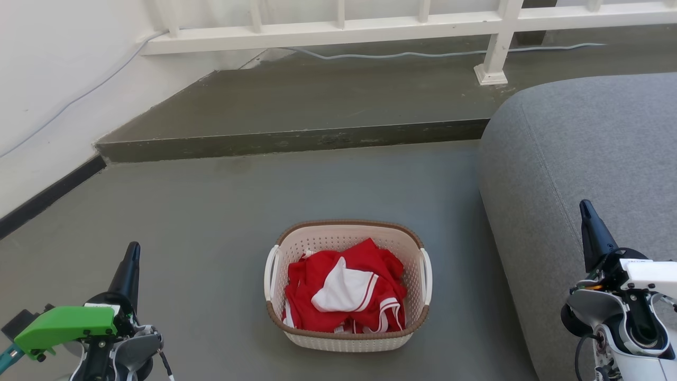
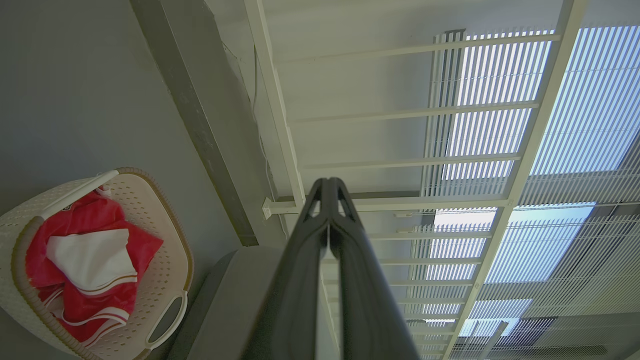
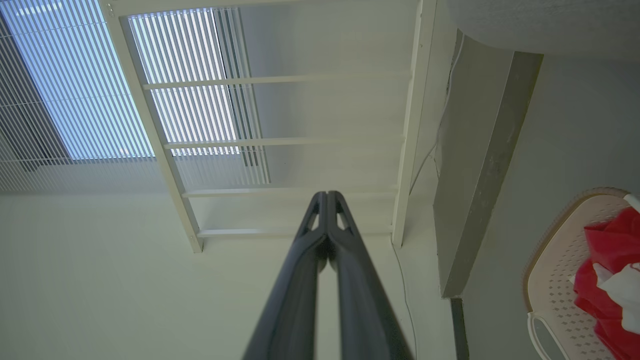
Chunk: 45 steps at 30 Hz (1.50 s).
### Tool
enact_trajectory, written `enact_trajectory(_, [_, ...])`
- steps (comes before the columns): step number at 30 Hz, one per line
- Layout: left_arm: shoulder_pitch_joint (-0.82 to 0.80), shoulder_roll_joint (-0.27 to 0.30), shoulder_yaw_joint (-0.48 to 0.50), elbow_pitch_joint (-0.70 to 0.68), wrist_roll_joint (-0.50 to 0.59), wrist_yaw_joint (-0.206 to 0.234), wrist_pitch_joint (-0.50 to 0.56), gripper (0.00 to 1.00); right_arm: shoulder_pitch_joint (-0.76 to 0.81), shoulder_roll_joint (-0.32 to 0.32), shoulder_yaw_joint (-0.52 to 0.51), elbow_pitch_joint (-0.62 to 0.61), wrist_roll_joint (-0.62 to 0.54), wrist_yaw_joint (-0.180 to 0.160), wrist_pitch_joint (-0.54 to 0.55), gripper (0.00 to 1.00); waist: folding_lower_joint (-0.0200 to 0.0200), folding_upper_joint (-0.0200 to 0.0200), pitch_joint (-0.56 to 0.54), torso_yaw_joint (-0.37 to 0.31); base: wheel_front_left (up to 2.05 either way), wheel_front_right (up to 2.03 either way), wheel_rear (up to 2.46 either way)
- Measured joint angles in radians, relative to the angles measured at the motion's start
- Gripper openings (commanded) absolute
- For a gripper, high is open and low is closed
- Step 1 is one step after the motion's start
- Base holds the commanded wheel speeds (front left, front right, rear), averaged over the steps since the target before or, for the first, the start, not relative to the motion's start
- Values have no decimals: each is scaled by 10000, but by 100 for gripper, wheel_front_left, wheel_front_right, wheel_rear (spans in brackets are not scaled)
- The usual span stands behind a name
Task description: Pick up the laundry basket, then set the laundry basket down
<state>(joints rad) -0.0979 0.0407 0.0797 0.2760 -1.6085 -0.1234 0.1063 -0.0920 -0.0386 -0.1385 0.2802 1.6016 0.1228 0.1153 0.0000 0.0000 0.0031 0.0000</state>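
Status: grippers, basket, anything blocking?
Left gripper shut, empty. Right gripper shut, empty, by grey sofa. Laundry basket on floor, ungrasped, red-and-white clothes inside. Nothing between it and grippers.

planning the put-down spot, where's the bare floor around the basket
Bare floor runs wide between the laundry basket and the wall, and ahead up to the step. Crowded to the robot's right, where the sofa sits close.
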Motion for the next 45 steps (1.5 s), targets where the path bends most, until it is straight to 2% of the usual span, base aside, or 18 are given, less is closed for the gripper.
enact_trajectory(45, [1,-2,2,0,0,0,0,0,0,0,0,0,0,0,0,0,0,0,0,0,0,0,0])
